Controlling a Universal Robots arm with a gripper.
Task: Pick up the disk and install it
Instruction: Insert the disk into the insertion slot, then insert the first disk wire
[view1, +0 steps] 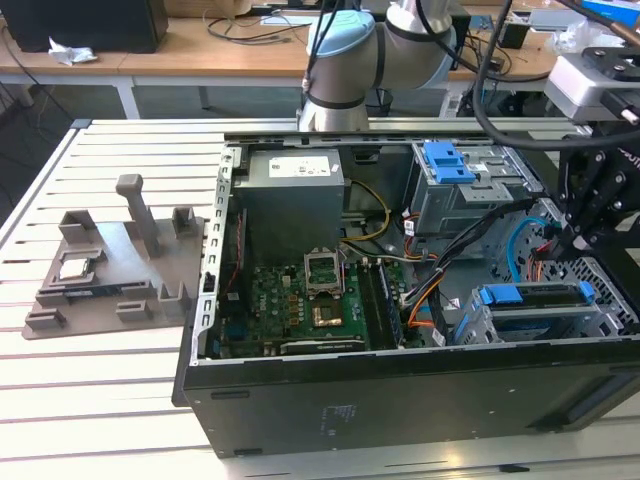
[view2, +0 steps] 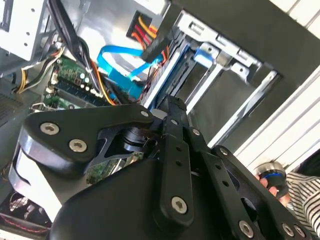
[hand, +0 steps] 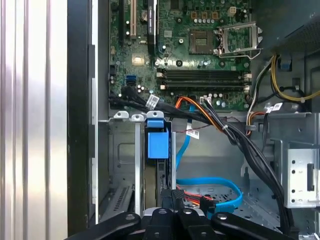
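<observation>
Here the disk (view1: 535, 300) sits in its cage (view1: 480, 325), label unseen.

A white slatted bench (view1: 90, 400) spreads out to the exterior view's left of the pincer (view1: 580, 235). Beyond it, a long wooden desk (view1: 180, 60) on white legs carries loose cables, with dark floor (view1: 60, 105) beneath. Bright, even light falls across the slats, well apart from the pincer.

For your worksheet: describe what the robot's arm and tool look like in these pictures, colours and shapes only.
The arm is silver-grey with rounded joints and a pale blue cap. The tool is black, built of flat linkage bars joined by silver screws. Black cables run alongside.
</observation>
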